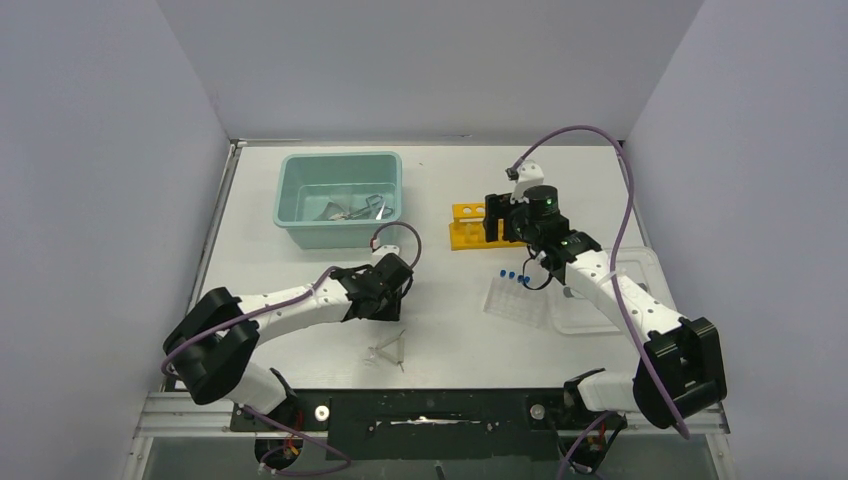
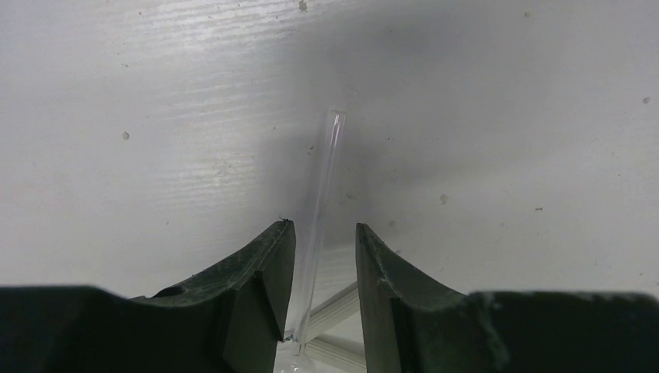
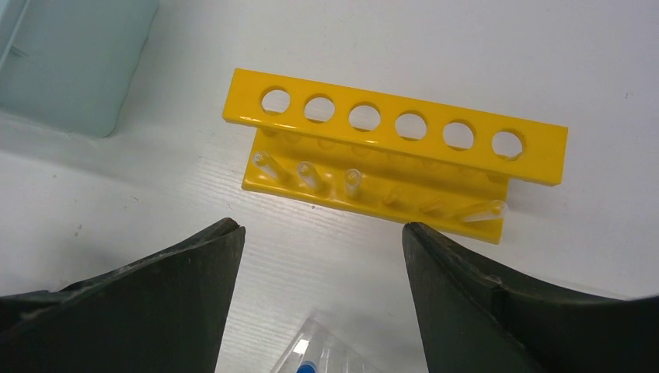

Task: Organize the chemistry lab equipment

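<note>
Clear plastic droppers (image 1: 388, 349) lie on the table near the front. My left gripper (image 1: 388, 292) hovers just behind them. In the left wrist view its jaws (image 2: 324, 225) stand a little apart around the thin stem of one clear dropper (image 2: 325, 175). The stem rests on the table, with a gap on either side. A clear container with blue-capped tubes (image 1: 516, 296) lies right of centre, and its corner shows in the right wrist view (image 3: 326, 350). My right gripper (image 1: 497, 222) is wide open and empty (image 3: 322, 229) above it. Metal forceps and tweezers (image 1: 352, 208) lie in the tub.
The teal tub (image 1: 292, 222) stands at the back left. A yellow tube rack (image 1: 466, 228) (image 3: 388, 128) with six holes stands just beyond my right gripper. A translucent lid (image 1: 605, 300) lies at the right under the right arm.
</note>
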